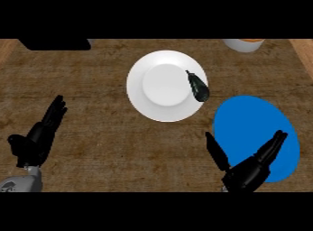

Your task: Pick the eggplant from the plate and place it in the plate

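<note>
Two plates lie before you on the brown wood-grain bench (105, 135); start at the far left, where your left hand (35, 142) shows near the lower edge, fingers straight and pointing up the view, released and holding nothing, resting well apart from both plates; a black object (55, 44) sits at the top left edge, cut off by the frame. Moving right, you find the white plate (149, 106) near the middle; the dark eggplant (197, 85) lies on its right rim, stem end toward the plate's centre, untouched by either hand. Further right and lower sits the blue plate (252, 117), just beside the white one; your right hand (248, 173) hangs over its lower part, thumb and fingers spread straight, released, grasping nothing. At the top right edge you see part of a pale bowl (242, 45).
</note>
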